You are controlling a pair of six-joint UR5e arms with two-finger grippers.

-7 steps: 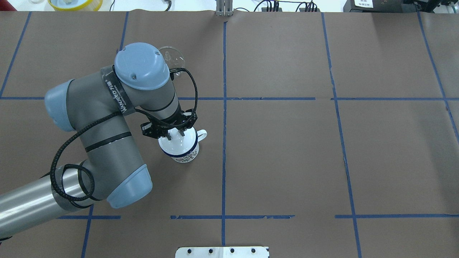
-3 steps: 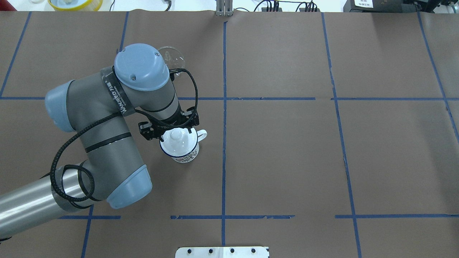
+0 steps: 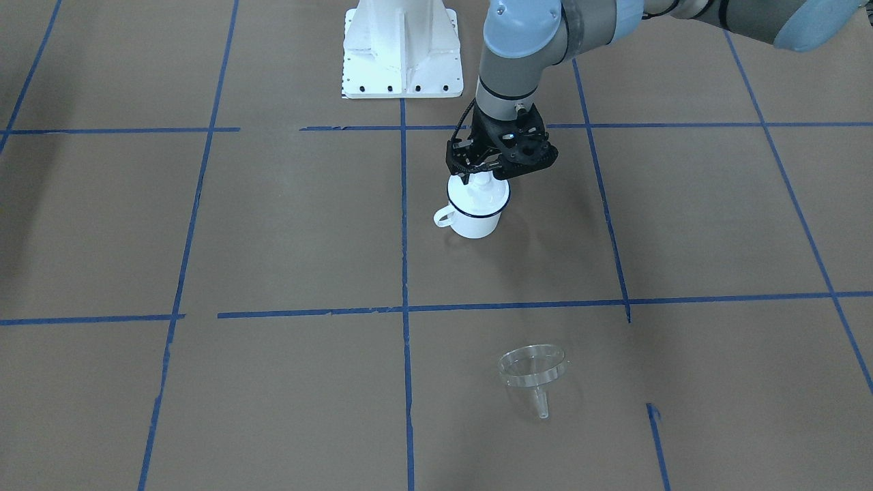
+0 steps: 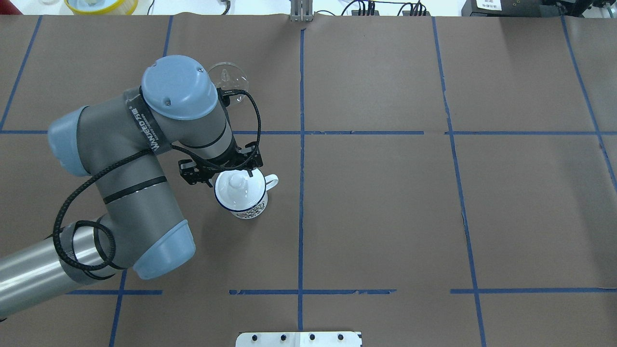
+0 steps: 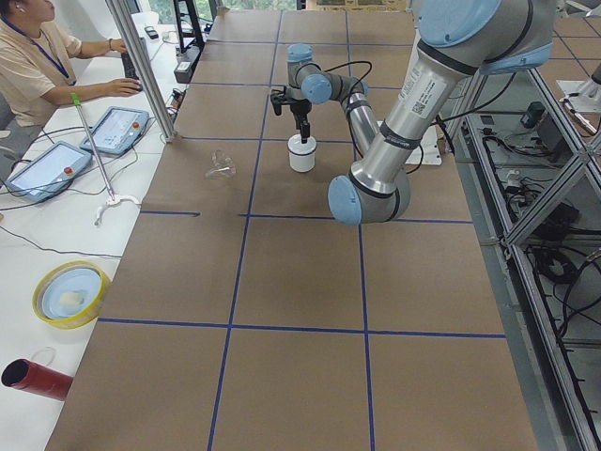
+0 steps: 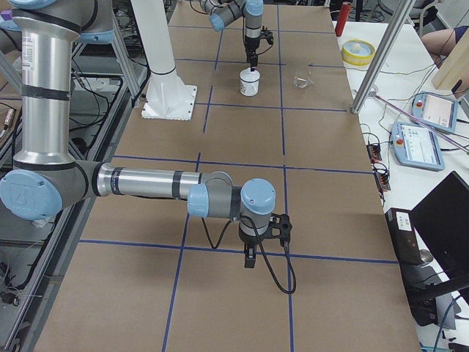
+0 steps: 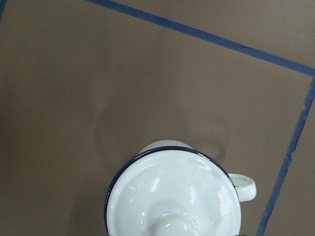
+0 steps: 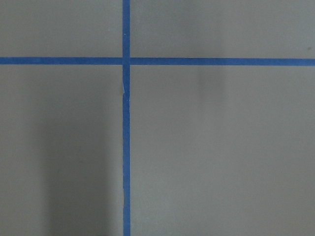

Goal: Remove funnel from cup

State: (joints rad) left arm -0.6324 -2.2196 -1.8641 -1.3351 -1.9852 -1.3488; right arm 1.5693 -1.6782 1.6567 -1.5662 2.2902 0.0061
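Left end effector (image 3: 485, 170), spread and empty, just lifted off the lid (image 4: 239, 190) right below. Funnel (image 3: 532, 368) far from it, out of the cup (image 3: 472, 221). Looks done.

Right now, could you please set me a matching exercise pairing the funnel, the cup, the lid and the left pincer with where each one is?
1. funnel
2. cup
3. lid
4. left pincer

A. sits on the cup
B. hovers just above the lid
C. stands upright, covered
D. lies on the table, apart from the cup

Pairs: 1-D, 2-C, 3-A, 4-B.
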